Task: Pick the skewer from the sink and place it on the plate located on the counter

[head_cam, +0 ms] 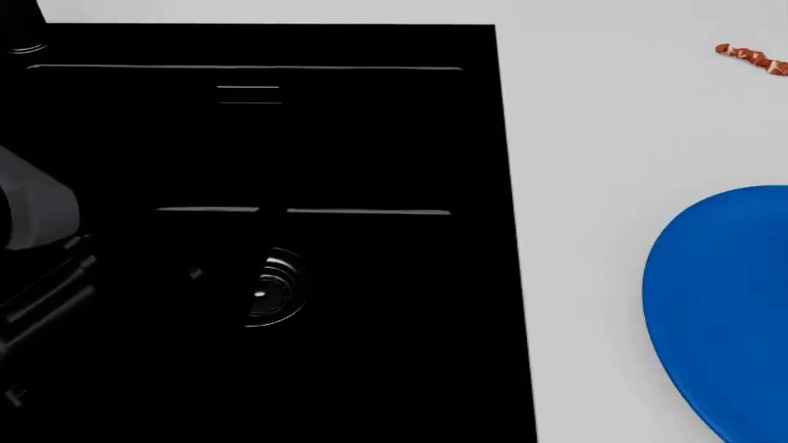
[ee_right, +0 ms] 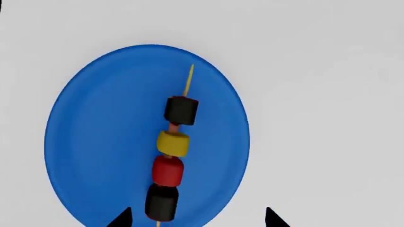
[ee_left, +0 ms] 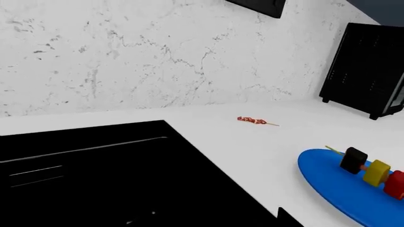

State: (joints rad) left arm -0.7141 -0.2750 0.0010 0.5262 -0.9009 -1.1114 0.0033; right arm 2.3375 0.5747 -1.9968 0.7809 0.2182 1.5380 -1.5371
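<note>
The skewer, a thin stick through black, yellow, red and black chunks, lies flat on the blue plate, which rests on the white counter. My right gripper hovers over the plate, open wide, one dark fingertip on each side of the skewer's lower end and apart from it. The left wrist view shows the same skewer on the plate beside the black sink. Only one dark tip of my left gripper stands out against the sink. The head view shows the sink with its drain.
A small red-and-white skewer lies on the counter behind the plate, also in the head view's far right corner. A black appliance stands against the marble wall. My left arm reaches over the sink's left side.
</note>
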